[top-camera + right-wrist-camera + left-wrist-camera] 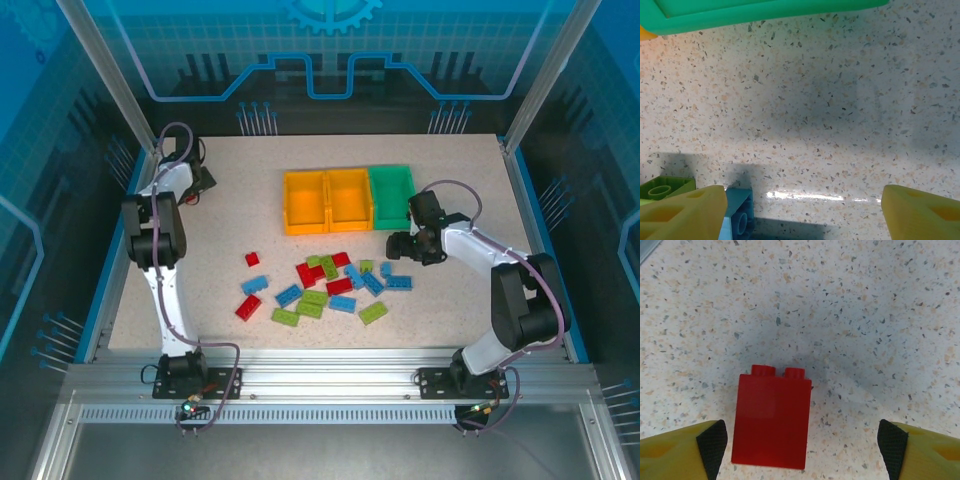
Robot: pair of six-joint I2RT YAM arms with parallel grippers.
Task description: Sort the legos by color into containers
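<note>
Red, blue and lime green legos [325,285] lie scattered on the table in front of three joined containers: two orange-yellow bins [305,200] [350,197] and a green bin [392,195]. My left gripper [800,440] is open at the far left [203,182], and a red brick [772,417] lies on the table between its fingers, close to the left pad [712,445]. My right gripper [802,205] is open, low over bare table just in front of the green bin [765,10]. A blue brick [740,215] and a lime green brick [662,187] lie by its left finger.
The speckled table [230,220] has a raised blue rim on the left and right sides. A single red brick [252,259] lies apart from the pile, to its left. Bare table stretches between the left arm and the bins.
</note>
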